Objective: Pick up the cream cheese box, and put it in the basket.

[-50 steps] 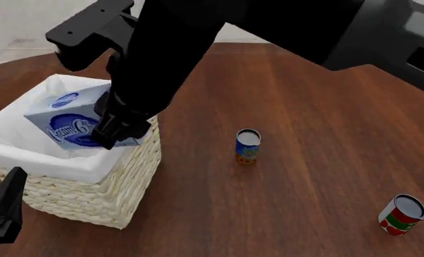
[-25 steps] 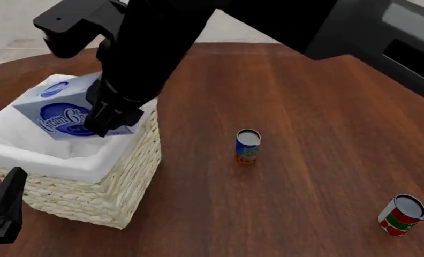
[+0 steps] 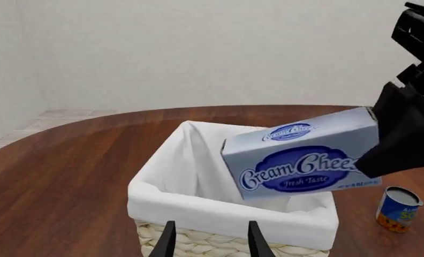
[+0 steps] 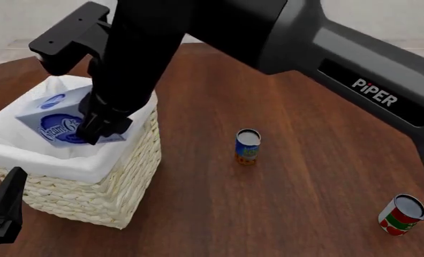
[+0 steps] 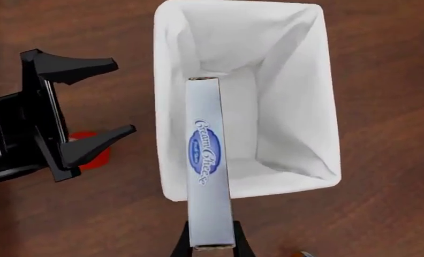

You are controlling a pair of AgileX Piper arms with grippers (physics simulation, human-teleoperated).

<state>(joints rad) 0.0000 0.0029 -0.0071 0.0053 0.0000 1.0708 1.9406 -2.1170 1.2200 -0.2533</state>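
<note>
The cream cheese box (image 4: 55, 119) hangs tilted over the open mouth of the basket (image 4: 90, 195), its blue oval logo face turned toward the near-left and one lower corner dipping toward the white cloth liner (image 3: 197, 203). From my left wrist view the carton (image 3: 305, 158) is clear of the liner, raised above the rim, its long side slanting up toward the right. From my right wrist view I look straight down its narrow edge (image 5: 210, 160), which lies along the basket's length and over the pale interior (image 5: 284, 107).

My right end effector (image 4: 101, 120) pinches the box at its right end, one finger pressed to each broad face; the finger tips (image 5: 180, 246) show on either side of the carton's near end. My right arm (image 4: 269, 32) reaches in from the far right across the bench (image 4: 305, 107).

My left end effector (image 4: 1, 209) sits low at the near-left, just beside the basket's near wall, fingers (image 3: 167, 243) spread apart and holding nothing; it also shows beside the basket in the right wrist view (image 5: 62, 123).

On the bench to the right of the basket stands a blue-and-yellow can (image 4: 248, 146), upright and well apart from it. A red-and-green can (image 4: 402, 215) stands farther right, near the edge.
</note>
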